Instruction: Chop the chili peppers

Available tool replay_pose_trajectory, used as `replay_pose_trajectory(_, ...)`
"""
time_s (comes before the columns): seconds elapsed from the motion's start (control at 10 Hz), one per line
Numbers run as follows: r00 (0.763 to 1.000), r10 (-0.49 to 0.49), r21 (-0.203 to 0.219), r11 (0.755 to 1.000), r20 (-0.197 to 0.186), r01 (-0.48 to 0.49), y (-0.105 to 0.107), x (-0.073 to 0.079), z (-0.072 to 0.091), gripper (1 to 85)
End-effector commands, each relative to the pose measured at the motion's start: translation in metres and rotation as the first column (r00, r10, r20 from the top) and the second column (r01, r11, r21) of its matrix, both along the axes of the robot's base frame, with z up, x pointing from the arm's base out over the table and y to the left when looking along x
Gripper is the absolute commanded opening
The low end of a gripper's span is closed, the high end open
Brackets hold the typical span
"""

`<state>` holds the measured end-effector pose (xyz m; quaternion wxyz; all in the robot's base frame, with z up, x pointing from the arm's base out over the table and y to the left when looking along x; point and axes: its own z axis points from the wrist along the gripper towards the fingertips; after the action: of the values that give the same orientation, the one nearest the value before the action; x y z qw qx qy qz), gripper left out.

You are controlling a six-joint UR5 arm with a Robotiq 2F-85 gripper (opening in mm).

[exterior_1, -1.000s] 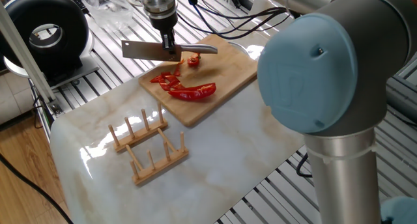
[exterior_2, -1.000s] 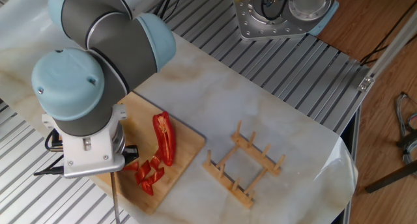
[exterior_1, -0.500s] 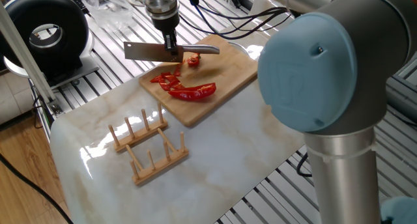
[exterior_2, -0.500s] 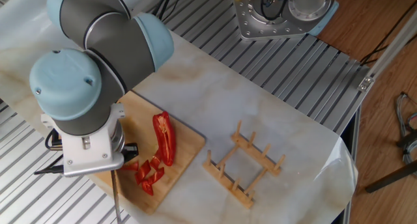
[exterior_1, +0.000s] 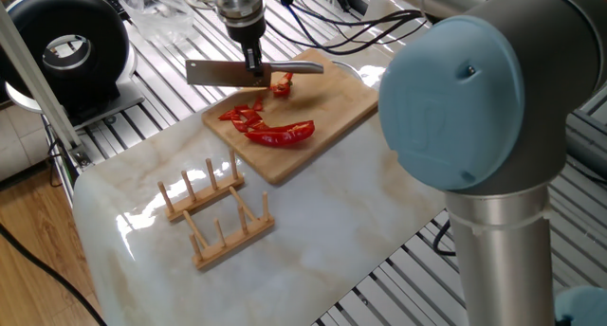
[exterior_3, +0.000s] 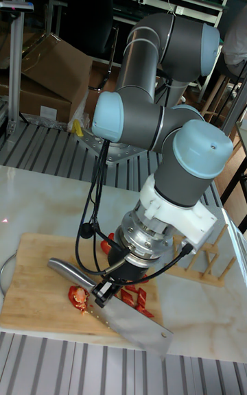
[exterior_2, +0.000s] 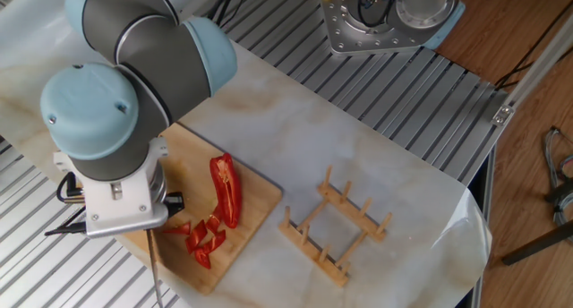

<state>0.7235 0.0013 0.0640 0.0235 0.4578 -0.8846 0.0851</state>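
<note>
The chili peppers lie on a wooden cutting board [exterior_1: 332,108]. One long red half [exterior_1: 283,133] is whole, small cut bits [exterior_1: 245,115] sit beside it, and another red bit [exterior_1: 282,86] lies by the knife. My gripper [exterior_1: 253,68] is shut on a cleaver-style knife [exterior_1: 221,74], whose blade hovers just above the board's far corner. In the other fixed view the long half [exterior_2: 226,190] and the bits [exterior_2: 204,239] show, while the wrist hides my fingers. The tall fixed view has the gripper [exterior_3: 106,290] holding the knife [exterior_3: 137,319] over the red bits [exterior_3: 77,297].
A wooden dish rack [exterior_1: 213,212] stands on the marble slab in front of the board. A black round device [exterior_1: 66,51] sits at the back left. My own big elbow joint [exterior_1: 465,99] blocks the right side. Cables trail behind the board.
The gripper and knife have shifted slightly right over the board. The peppers have not moved.
</note>
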Motion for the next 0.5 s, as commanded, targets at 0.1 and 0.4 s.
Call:
replay_pose_trajectory(0.1,1.000,0.015,-0.008,1.000,0.006,-0.015,-0.014,-0.001,0.000,1.3)
replay_pose_trajectory(0.4,0.999,0.037,-0.027,0.999,0.014,-0.037,-0.029,-0.002,0.005,1.3)
